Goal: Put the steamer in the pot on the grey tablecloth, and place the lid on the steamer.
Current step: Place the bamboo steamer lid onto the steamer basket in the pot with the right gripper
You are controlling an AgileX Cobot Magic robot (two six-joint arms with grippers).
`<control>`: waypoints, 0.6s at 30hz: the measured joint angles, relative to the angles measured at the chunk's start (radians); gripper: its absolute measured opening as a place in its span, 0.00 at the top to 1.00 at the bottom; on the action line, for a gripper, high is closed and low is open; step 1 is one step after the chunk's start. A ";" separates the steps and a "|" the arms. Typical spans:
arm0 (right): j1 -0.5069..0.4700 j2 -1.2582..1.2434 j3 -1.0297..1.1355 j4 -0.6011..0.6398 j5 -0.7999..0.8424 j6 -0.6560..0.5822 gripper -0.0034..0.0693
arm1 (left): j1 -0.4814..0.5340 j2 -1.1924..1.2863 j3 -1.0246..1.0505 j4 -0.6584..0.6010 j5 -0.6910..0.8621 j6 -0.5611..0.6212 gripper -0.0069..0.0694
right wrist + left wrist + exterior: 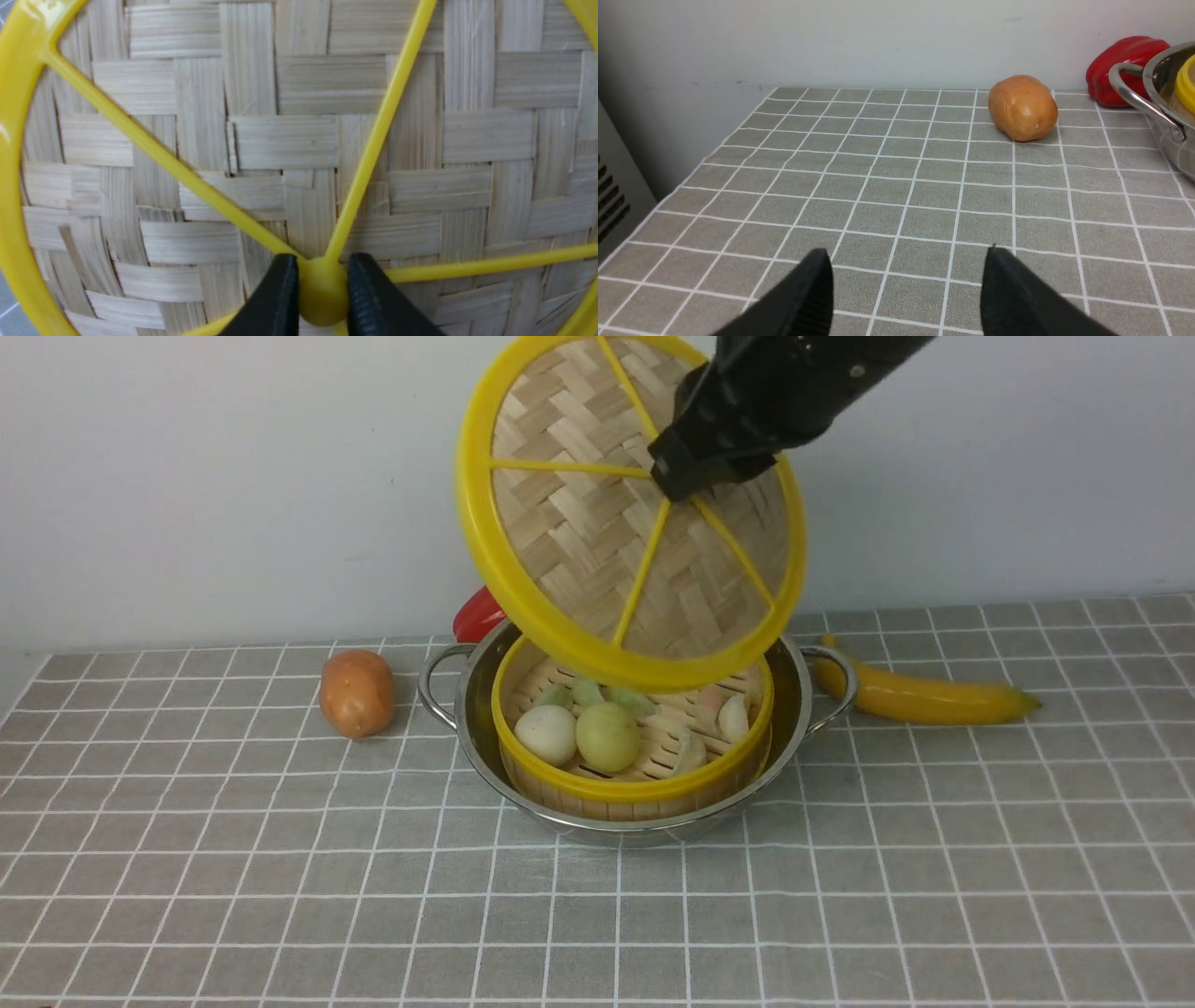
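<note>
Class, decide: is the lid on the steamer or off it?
Off. The lid hangs tilted above the steamer, held at its hub by the right gripper.

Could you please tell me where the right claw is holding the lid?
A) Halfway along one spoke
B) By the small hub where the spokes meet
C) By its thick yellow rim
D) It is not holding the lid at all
B: in the right wrist view, the right claw is shut on the yellow hub of the lid, where the spokes meet, well away from the rim.
</note>
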 joint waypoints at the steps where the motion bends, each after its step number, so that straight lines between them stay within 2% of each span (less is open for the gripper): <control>1: 0.000 0.005 -0.010 0.000 0.001 0.000 0.75 | 0.000 0.000 0.000 0.000 0.000 0.000 0.38; 8: 0.000 0.107 -0.151 -0.080 0.001 -0.003 0.75 | 0.000 0.000 0.000 0.000 0.000 0.000 0.38; 16: 0.000 0.067 -0.137 -0.108 0.000 0.084 0.75 | 0.000 0.000 0.000 0.000 0.000 0.000 0.38; 18: 0.000 0.010 -0.065 -0.109 -0.001 0.117 0.75 | 0.000 0.000 0.000 0.000 0.000 0.000 0.38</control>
